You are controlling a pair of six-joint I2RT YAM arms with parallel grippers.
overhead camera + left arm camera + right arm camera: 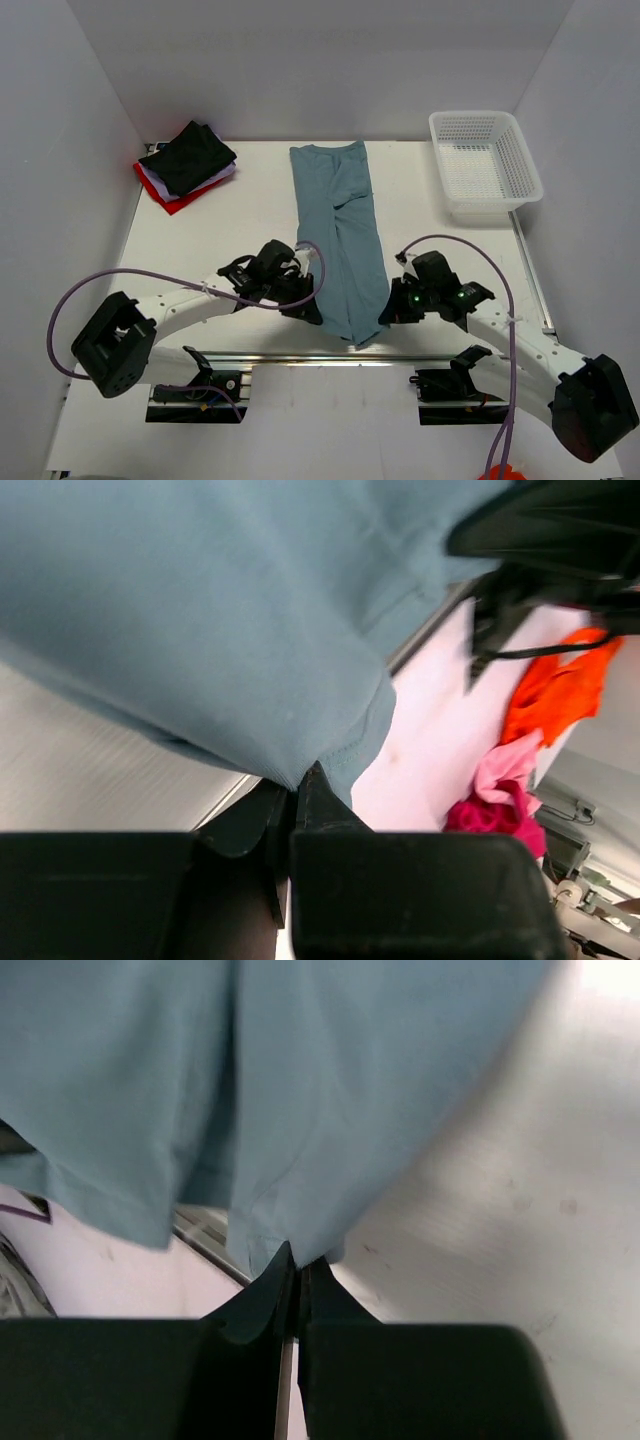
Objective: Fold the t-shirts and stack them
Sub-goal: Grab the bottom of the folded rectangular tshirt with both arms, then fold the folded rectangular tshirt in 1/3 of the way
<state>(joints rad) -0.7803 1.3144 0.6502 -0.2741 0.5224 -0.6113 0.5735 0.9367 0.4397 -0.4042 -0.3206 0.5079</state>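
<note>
A dusty blue-teal t-shirt (340, 235) lies as a long narrow strip down the middle of the table, its near end at the front edge. My left gripper (312, 312) is shut on that end's left corner, and in the left wrist view the blue cloth (210, 610) is pinched at my left gripper (296, 778). My right gripper (385, 312) is shut on the right corner; blue fabric (300, 1080) meets my right gripper (298, 1260). A folded pile with a black t-shirt (188, 157) over lavender and red ones (165, 192) sits at the back left.
A white mesh basket (484, 162) stands at the back right. A metal rail (350, 358) runs along the table's near edge between the arm bases. Orange and pink cloth (540, 730) shows beyond the table edge in the left wrist view.
</note>
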